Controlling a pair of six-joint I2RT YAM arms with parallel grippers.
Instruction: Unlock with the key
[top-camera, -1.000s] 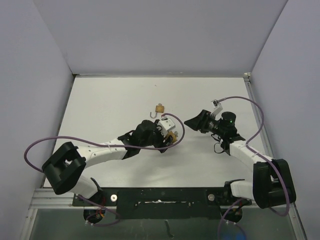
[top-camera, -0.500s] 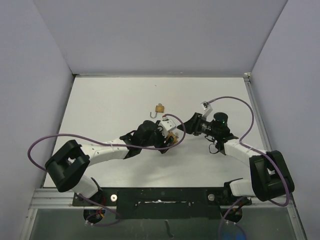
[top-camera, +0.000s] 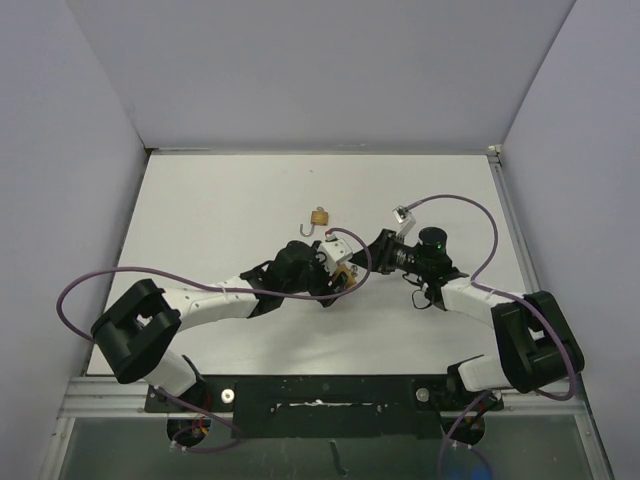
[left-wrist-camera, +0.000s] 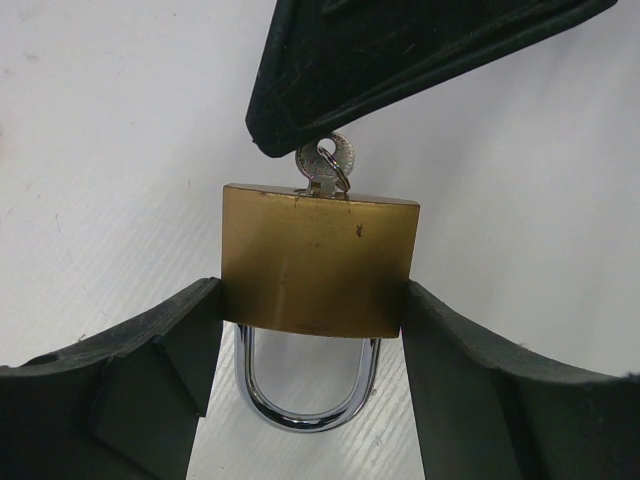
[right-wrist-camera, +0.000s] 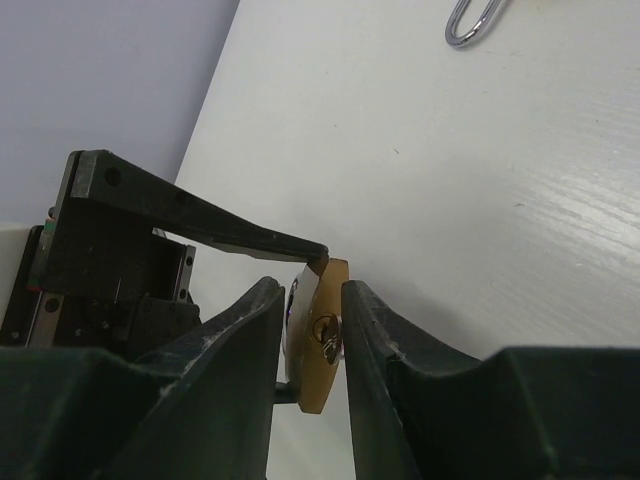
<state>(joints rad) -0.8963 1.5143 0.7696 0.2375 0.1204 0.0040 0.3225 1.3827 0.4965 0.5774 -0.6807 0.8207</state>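
Observation:
A brass padlock (left-wrist-camera: 318, 262) with a chrome shackle (left-wrist-camera: 300, 405) is clamped by its sides in my left gripper (left-wrist-camera: 312, 300), just above the white table. It shows small at the table's middle (top-camera: 343, 275). A silver key (left-wrist-camera: 328, 165) sits in its keyhole. My right gripper (right-wrist-camera: 313, 290) has come in from the right, and its fingers (right-wrist-camera: 375, 330) straddle the key (right-wrist-camera: 329, 345) and the lock's keyhole end (right-wrist-camera: 318, 385). The right finger is at the key's head. A narrow gap still shows on the other side. The two grippers meet in the top view, the right gripper (top-camera: 366, 258) beside the left gripper (top-camera: 340, 272).
A second, smaller brass padlock (top-camera: 319, 216) lies further back on the table with its shackle (right-wrist-camera: 472, 25) swung open. Grey walls close in the left, back and right. Purple cables loop off both arms.
The right arm has swung left from a hand's width away until its fingers reach the key. Its jaws have narrowed around it. The left gripper and padlock have stayed put.

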